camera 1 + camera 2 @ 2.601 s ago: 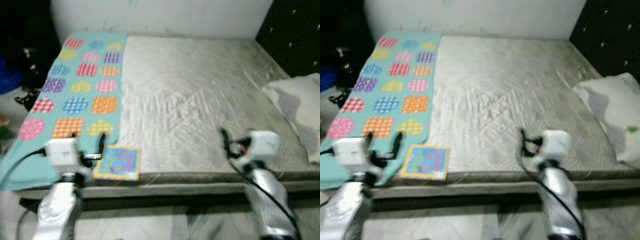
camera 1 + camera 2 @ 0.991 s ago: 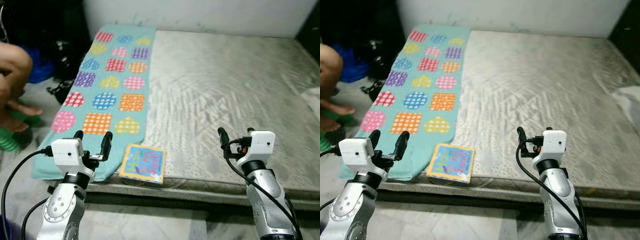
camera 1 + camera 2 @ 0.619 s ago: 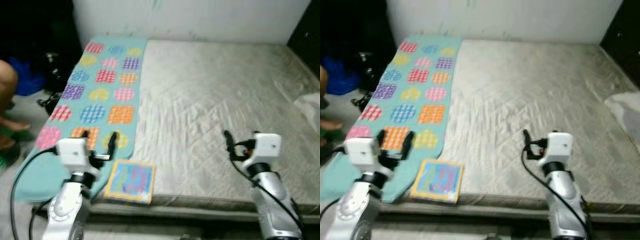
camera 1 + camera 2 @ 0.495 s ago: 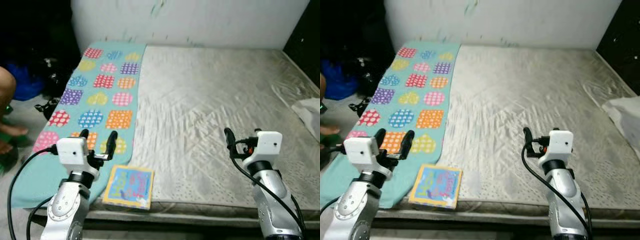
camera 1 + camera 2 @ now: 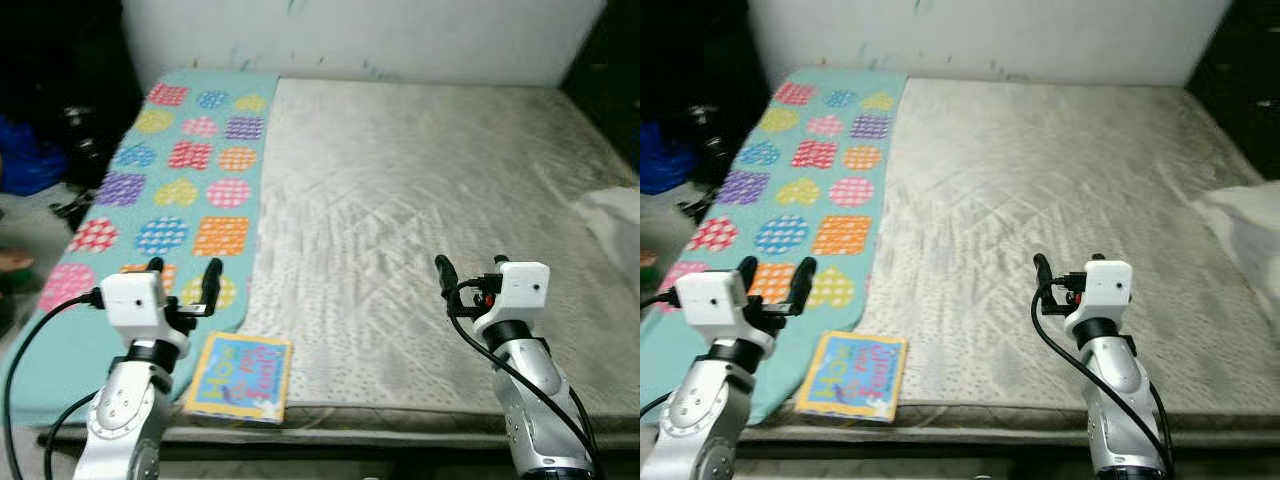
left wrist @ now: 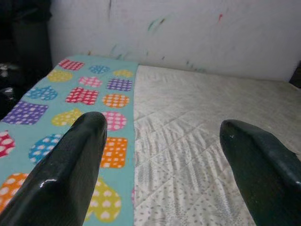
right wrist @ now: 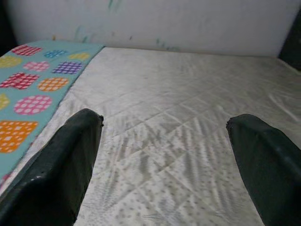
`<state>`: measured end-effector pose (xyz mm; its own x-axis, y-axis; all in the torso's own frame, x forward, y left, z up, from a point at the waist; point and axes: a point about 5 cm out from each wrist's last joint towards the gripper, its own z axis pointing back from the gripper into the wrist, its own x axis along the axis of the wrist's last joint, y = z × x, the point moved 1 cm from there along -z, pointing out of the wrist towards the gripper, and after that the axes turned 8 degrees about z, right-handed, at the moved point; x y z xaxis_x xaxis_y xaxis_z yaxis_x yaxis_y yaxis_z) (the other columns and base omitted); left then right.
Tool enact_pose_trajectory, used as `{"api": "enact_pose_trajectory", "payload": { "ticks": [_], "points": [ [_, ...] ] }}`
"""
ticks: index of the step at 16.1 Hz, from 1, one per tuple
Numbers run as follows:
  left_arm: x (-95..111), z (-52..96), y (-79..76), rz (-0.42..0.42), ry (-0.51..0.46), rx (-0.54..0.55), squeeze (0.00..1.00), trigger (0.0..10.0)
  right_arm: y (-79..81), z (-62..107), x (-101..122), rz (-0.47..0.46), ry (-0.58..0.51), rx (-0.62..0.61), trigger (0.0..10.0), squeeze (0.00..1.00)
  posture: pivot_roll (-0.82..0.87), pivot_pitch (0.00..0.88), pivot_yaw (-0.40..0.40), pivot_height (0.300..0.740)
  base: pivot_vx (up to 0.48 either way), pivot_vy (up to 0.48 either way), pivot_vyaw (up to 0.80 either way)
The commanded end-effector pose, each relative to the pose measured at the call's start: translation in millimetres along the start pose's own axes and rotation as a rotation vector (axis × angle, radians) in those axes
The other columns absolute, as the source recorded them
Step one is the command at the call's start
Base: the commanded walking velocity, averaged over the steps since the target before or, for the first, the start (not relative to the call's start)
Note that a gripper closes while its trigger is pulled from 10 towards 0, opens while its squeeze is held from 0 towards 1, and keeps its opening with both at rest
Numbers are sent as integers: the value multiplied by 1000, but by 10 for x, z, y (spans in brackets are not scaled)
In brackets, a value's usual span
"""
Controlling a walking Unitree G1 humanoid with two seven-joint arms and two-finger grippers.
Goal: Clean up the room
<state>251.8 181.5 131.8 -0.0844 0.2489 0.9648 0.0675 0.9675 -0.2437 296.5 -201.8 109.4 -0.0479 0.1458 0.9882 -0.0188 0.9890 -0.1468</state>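
The robot is standing at the long side of the bed (image 5: 420,200) and is holding both arms out over its near edge. The left pincer (image 5: 182,274) is hovering with its two black fingers apart and nothing between them. Just beside it, a little toward the robot and toward the middle of the bed, a colourful picture book (image 5: 239,377) is lying flat at the very edge of the mattress. Directly under and beyond this pincer, a turquoise blanket (image 5: 180,190) with coloured hearts and circles is lying spread along the left side of the bed.

The right pincer (image 7: 164,141) is also standing with its fingers apart and empty, over the bare grey sheet. Well apart from it, further to the right, a white pillow (image 5: 1245,230) is resting at the head of the bed.

In my judgement the robot is in the approach step: nothing is picked up yet. The book seems the nearest loose thing to tidy. The next move probably calls for lowering the left pincer toward the book and turning it so that the fingers can close on the book's thin edge.
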Motion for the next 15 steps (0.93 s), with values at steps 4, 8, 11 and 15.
{"api": "enact_pose_trajectory", "payload": {
  "ticks": [4,8,11,15],
  "points": [
    [-30,6,-4,4,18,-3,0,10000,-24,21,-13,-7,6,-7,10000,0,-14,112,-24,740,0,389,-541],
    [-29,2,-4,3,19,-7,0,10000,-8,21,-21,-11,10,-2,10000,0,-12,111,-24,740,0,427,-103],
    [-25,5,-3,1,18,-7,0,10000,-7,22,-29,-11,15,2,10000,0,-13,111,-23,740,0,444,0],
    [-30,1,-20,3,18,-23,0,10000,20,11,-39,-22,25,9,10000,0,-11,108,-21,740,0,333,0]
  ]
}}
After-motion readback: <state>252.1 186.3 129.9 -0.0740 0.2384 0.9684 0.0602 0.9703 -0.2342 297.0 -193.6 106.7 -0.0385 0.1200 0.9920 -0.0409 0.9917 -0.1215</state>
